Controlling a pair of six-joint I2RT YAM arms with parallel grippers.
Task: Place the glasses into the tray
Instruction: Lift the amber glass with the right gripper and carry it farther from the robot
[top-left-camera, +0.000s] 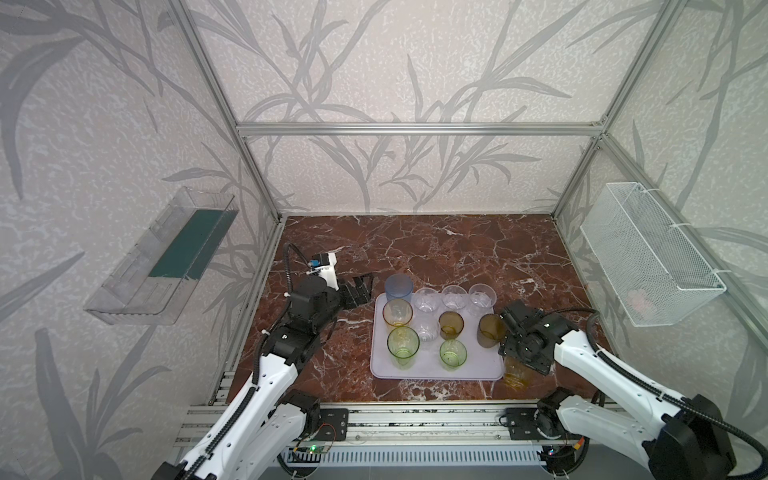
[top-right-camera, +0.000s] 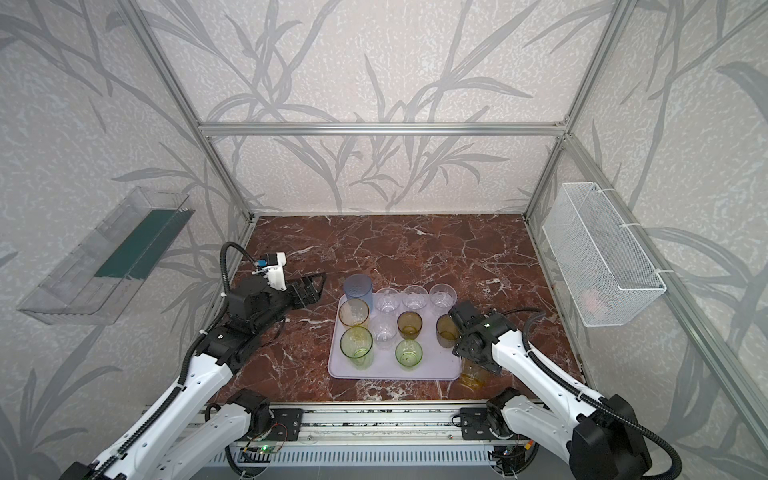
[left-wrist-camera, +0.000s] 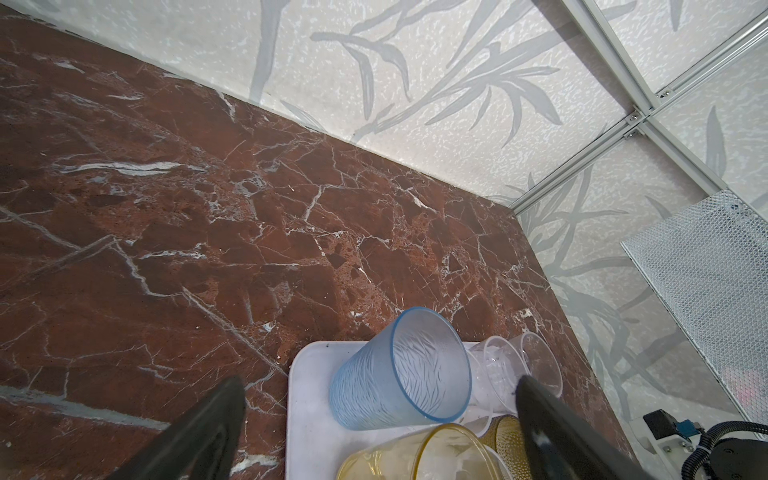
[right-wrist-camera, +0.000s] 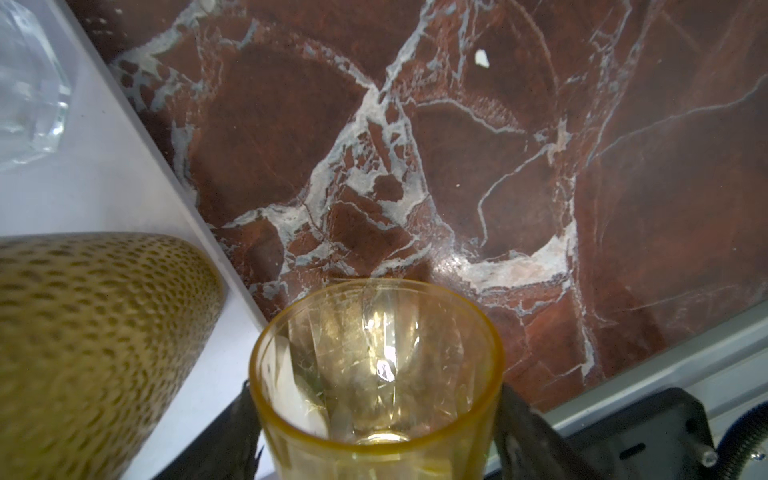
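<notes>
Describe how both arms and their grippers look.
The left arm and the right arm both have white shells, black joint housings and black ribbed cable hoses. The left gripper and the right gripper have black, tapered fingers. The left wrist carries a white camera mount with a blue part.

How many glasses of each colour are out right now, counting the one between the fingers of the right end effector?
clear glasses: 4
green glasses: 2
amber glasses: 2 (one between the fingers of the right end effector)
brown glasses: 2
blue glass: 1
Total: 11
</notes>
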